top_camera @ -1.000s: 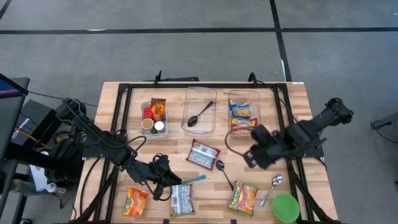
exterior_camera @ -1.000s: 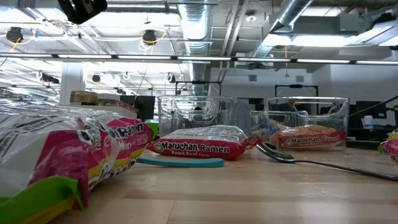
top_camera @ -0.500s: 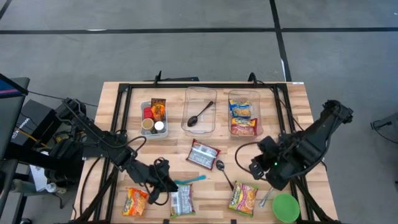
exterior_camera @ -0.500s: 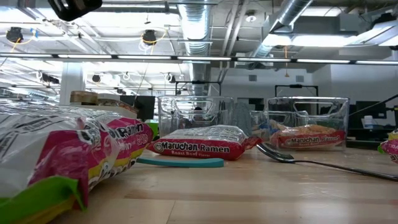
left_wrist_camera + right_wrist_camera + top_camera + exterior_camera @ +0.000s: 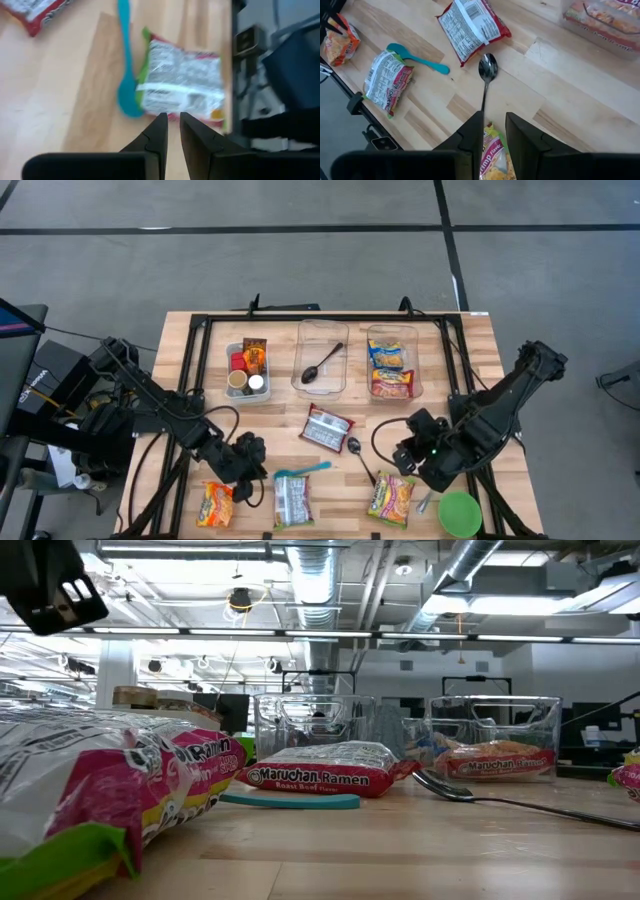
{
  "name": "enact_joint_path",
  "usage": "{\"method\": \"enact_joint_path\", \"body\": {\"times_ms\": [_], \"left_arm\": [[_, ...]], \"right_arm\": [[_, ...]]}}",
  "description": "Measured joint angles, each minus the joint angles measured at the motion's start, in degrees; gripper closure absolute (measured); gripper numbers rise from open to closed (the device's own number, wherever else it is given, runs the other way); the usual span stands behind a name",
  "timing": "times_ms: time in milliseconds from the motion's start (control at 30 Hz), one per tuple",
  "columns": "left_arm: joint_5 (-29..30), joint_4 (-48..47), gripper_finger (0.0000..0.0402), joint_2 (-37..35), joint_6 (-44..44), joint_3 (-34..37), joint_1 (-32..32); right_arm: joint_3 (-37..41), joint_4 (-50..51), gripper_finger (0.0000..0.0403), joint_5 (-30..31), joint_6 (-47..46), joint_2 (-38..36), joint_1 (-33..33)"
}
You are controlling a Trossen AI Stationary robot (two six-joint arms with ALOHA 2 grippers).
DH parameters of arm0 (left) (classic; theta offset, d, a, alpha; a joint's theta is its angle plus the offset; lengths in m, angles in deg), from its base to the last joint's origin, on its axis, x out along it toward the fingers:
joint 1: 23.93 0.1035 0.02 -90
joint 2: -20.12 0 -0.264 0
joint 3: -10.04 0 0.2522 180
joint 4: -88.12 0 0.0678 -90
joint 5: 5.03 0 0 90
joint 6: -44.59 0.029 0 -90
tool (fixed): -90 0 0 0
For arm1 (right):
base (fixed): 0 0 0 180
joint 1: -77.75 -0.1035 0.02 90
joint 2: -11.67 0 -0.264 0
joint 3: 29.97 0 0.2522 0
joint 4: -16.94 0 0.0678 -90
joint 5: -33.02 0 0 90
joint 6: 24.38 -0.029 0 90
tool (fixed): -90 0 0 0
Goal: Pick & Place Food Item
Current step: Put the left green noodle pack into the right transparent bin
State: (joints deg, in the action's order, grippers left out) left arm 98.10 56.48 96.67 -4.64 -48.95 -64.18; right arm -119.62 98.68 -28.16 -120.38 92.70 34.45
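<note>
From my remote seat I count four loose ramen packets around the teal spoon on the worktop. Nearest me are an orange packet and a silver packet, the latter just beside the spoon's bowl, with a shrimp packet further right. The left hand hovers just left of the teal spoon, clenched and empty. The right hand hangs above the shrimp packet, fingers nearly together, carrying nothing. Two metal spoons lie right of the teal one. Just beyond it lies the red beef packet. Farthest stand three bins; the rightmost holds two more packets.
</note>
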Motion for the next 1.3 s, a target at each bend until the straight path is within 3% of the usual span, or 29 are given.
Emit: {"method": "enact_joint_path", "body": {"times_ms": [233,367,567,833,1300], "left_arm": [[-0.84,-1.58,0.0357,0.00,12.76,0.02,0.04],[-1.45,-1.28,0.0349,0.35,14.93,0.02,0.19],[-0.92,3.52,0.0308,2.29,15.18,2.81,0.30],[-0.97,12.51,0.0256,5.37,27.48,4.96,0.31],[-0.96,15.86,0.0182,13.12,34.33,4.96,0.57]], "right_arm": [[2.51,-4.00,0.0327,0.00,0.58,0.03,0.76],[2.51,-4.40,0.0327,0.06,0.58,0.01,0.69],[2.51,-4.44,0.0327,1.78,0.58,0.01,0.67],[2.51,-4.75,0.0327,2.75,0.56,0.01,0.75],[2.49,-6.51,0.0327,2.75,0.54,0.01,0.69]]}}
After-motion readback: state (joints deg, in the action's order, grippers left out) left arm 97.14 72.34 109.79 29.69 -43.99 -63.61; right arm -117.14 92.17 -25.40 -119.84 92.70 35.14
